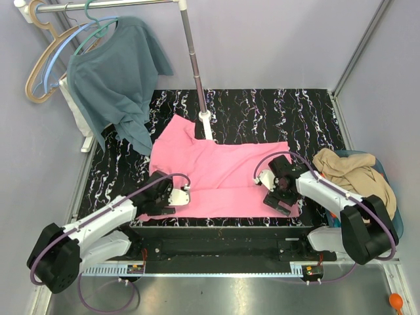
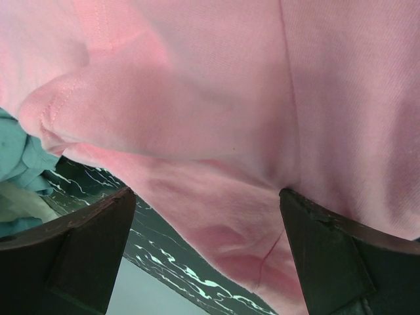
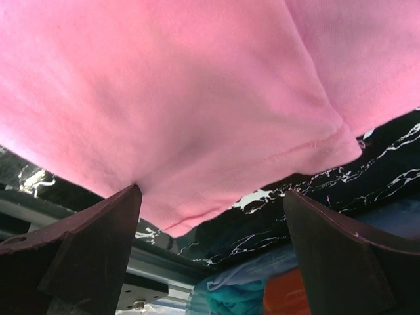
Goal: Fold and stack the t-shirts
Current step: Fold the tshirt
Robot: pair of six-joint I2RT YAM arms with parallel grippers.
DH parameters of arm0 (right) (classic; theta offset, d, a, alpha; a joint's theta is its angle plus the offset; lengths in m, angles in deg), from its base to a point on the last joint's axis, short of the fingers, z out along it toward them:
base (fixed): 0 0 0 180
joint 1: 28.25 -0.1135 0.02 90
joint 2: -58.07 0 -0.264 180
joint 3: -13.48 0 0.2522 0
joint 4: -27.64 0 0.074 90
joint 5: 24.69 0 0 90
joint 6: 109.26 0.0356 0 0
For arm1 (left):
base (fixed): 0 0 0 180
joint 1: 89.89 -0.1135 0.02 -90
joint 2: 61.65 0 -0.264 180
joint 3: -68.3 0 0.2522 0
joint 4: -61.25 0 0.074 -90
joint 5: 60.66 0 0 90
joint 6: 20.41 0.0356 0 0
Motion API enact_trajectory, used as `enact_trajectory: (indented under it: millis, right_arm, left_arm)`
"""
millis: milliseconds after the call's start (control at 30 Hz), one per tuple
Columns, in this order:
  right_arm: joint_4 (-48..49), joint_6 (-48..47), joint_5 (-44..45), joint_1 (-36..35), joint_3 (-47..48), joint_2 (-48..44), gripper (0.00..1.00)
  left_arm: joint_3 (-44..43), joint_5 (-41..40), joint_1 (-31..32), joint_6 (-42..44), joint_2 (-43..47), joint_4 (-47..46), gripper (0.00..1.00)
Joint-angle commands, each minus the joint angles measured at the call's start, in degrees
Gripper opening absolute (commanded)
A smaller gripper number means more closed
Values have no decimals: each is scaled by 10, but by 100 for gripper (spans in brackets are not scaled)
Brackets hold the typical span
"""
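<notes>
Far left: dusty teal shirt point(image 1: 115, 75) on a hanger point(image 1: 39, 69) from the rack, hem draping to the black marbled table point(image 1: 295, 111). Rack pole point(image 1: 195, 62) stands upright at the pink t-shirt's back edge. My left gripper point(image 1: 172, 197) is low at the near-left corner of the pink t-shirt point(image 1: 216, 174), jaws spread wide and gripping nothing. In the left wrist view both fingers point(image 2: 72, 256) stand well apart, with rumpled pink cloth and a seam between and beyond them. The pink shirt lies spread across the table's middle, mostly flat, one part reaching back toward the pole. My right gripper point(image 1: 270, 190) is at the shirt's near-right corner, jaws likewise wide apart and empty. The right wrist view shows the hemmed pink edge just ahead of the fingers point(image 3: 79, 252). Far right: tan t-shirt point(image 1: 354, 174) crumpled in a blue basket point(image 1: 396, 220) off the table's right side. Orange cloth point(image 3: 289, 298) shows low beyond the table edge.
</notes>
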Motion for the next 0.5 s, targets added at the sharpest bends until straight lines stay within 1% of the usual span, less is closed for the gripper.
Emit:
enact_trajectory:
  millis: [0,233,300,467]
  right_arm:
    - [-33,-4,-9,-9,24,-34,100]
    - [-41,16,19,-10,97,-99,100]
    - [-26,27,25,-9,122,-106,100]
    - [67,58,67,0,151,-89,100]
  left_arm:
    - [2,9,2,-5,17,81,99]
    - [-77,39,2,-12,61,101,99]
    - [-95,52,2,-18,65,103,99]
    - [-154,83,-10,-27,47,82,99]
